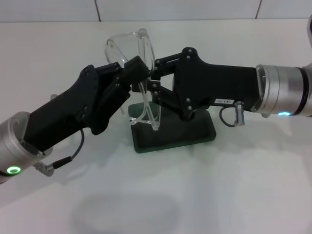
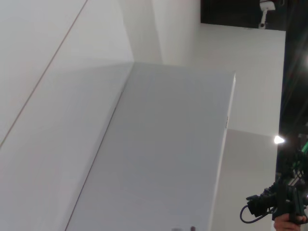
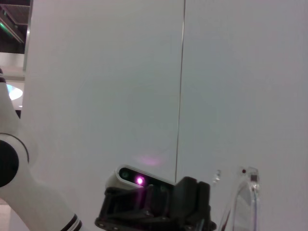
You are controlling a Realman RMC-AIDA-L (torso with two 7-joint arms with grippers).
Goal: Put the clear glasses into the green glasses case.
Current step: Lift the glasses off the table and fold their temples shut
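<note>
Left gripper (image 1: 138, 69) and right gripper (image 1: 152, 80) meet mid-air above the table (image 1: 234, 185), both pinching the clear glasses (image 1: 134, 53) from opposite sides. Left fingers pressed on the frame near the middle; right fingers pressed on the same frame from the other side. Glasses held upright, one lens up top, the other down toward the green glasses case (image 1: 195, 131). Case lies flat on the table directly below the glasses. Right wrist view catches the left gripper and a glasses edge.
</note>
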